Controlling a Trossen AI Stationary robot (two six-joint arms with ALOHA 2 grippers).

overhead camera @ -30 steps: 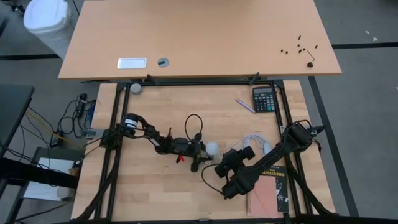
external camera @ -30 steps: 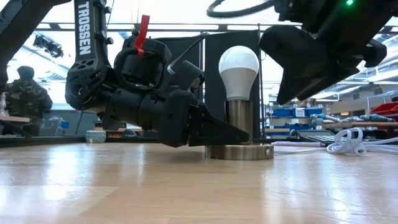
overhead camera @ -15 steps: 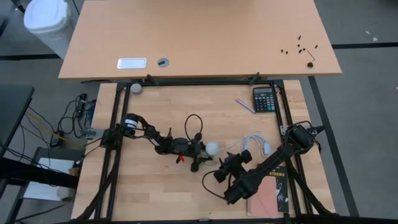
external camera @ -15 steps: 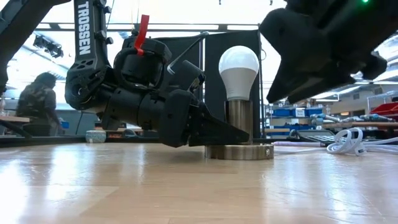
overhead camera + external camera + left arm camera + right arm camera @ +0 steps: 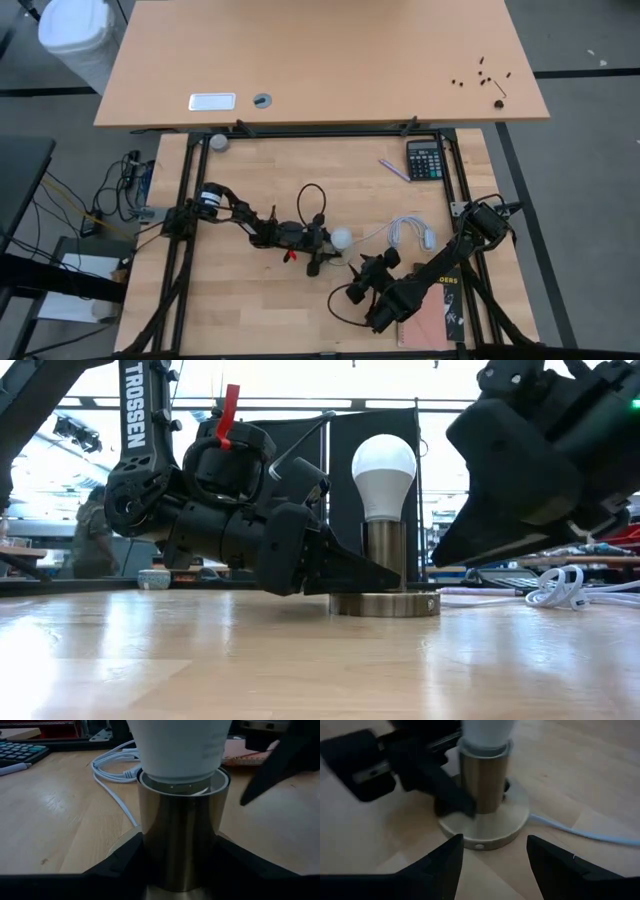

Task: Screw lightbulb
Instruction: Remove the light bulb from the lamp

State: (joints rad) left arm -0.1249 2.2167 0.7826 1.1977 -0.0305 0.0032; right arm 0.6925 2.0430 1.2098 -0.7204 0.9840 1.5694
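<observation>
The lightbulb (image 5: pixel 384 475) stands upright in the centre of the low view, its base already down in the silvery socket (image 5: pixel 385 565), so I judge the screwing is mostly or fully done. The left gripper (image 5: pixel 350 573) lies low at the table, left of centre in that view. Its 2 fingers (image 5: pixel 122 862) sit on both sides of the socket's column, clamped on it; I think this holds the socket steady so it does not turn with the bulb. The left arm reaches nearly flat along the wood from the left side of the high view. The right gripper (image 5: pixel 362 280) is in the lower middle of the high view, apart from the bulb, its fingers (image 5: pixel 442 862) spread and holding nothing. Its arm (image 5: pixel 440 265) stretches diagonally from the right edge.
</observation>
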